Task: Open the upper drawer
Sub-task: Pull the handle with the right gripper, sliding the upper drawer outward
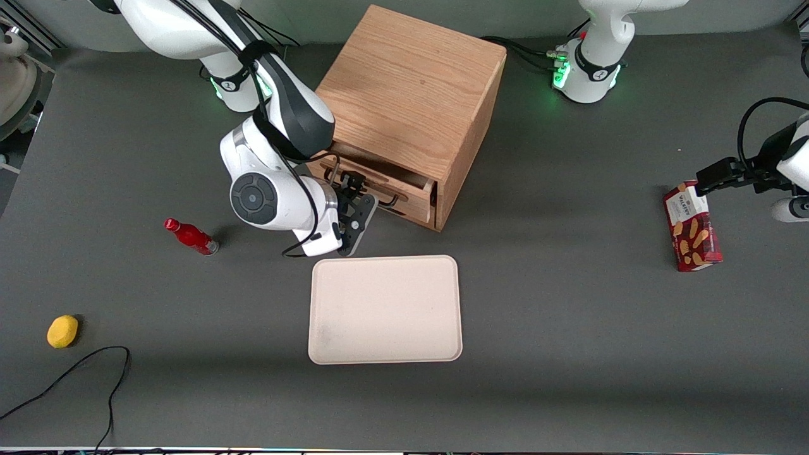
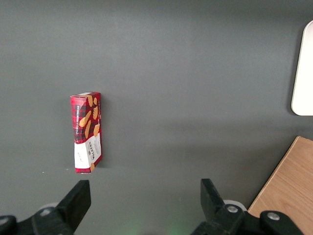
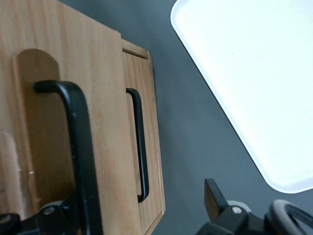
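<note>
The wooden cabinet (image 1: 411,95) stands in the middle of the gray table (image 1: 569,316). Its front faces the front camera. The top drawer (image 1: 379,183) sticks out a little way from the cabinet front. It has a thin black bar handle (image 3: 78,147). The lower drawer (image 3: 146,147) sits under it and has the same kind of handle (image 3: 139,147).

The gripper (image 1: 357,193) is right in front of the top drawer, at its handle. In the right wrist view its two fingers are spread apart. One finger (image 3: 49,220) is close by the top drawer's handle. The other finger (image 3: 212,198) is out over the table. I cannot tell if a finger touches the handle.

A cream tray (image 1: 385,309) lies flat on the table, nearer to the front camera than the cabinet. A small red bottle (image 1: 191,236) lies toward the working arm's end of the table. A yellow lemon (image 1: 62,331) lies there too, nearer to the camera. A red cookie box (image 1: 692,227) lies toward the parked arm's end.
</note>
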Controlling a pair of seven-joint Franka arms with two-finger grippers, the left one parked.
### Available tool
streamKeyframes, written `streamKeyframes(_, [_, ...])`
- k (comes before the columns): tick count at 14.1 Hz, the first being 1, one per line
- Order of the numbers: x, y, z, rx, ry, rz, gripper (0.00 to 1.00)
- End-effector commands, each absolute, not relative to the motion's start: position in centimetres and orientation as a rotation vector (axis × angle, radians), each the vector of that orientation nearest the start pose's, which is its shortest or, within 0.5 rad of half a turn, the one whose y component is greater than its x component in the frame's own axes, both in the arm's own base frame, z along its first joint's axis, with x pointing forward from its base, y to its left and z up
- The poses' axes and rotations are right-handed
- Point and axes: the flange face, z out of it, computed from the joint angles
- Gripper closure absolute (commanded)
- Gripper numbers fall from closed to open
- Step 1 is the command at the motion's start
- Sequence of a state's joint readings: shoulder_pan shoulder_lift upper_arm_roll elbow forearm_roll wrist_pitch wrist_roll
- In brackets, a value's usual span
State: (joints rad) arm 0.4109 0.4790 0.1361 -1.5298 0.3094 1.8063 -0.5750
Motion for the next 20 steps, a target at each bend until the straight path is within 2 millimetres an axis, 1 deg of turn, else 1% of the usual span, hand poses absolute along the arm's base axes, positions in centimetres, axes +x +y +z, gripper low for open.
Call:
streamKeyframes(1, [57.6, 35.4, 37.1, -2.422, -1.371, 0.239, 0.00])
streamKeyframes(5, [58.6, 34.5, 37.3, -2.453, -1.395, 0.204, 0.00])
streamKeyframes(6, [59.1, 33.9, 37.6, -2.446, -1.404, 0.187, 0.00])
streamKeyframes(7, [59.3, 33.8, 37.9, -2.432, -1.426, 0.172, 0.00])
streamKeyframes(8, [59.7, 33.1, 37.9, -2.425, -1.431, 0.167, 0.00])
streamKeyframes(11, [60.1, 32.6, 38.1, -2.431, -1.427, 0.157, 0.00])
streamKeyframes(13, [60.5, 32.0, 37.7, -2.438, -1.412, 0.163, 0.00])
streamKeyframes(16, [61.3, 31.9, 38.0, -2.433, -1.413, 0.136, 0.00])
streamKeyframes(18, [61.6, 31.6, 37.6, -2.434, -1.404, 0.143, 0.00])
streamKeyframes(20, [62.3, 31.0, 37.3, -2.435, -1.389, 0.138, 0.00])
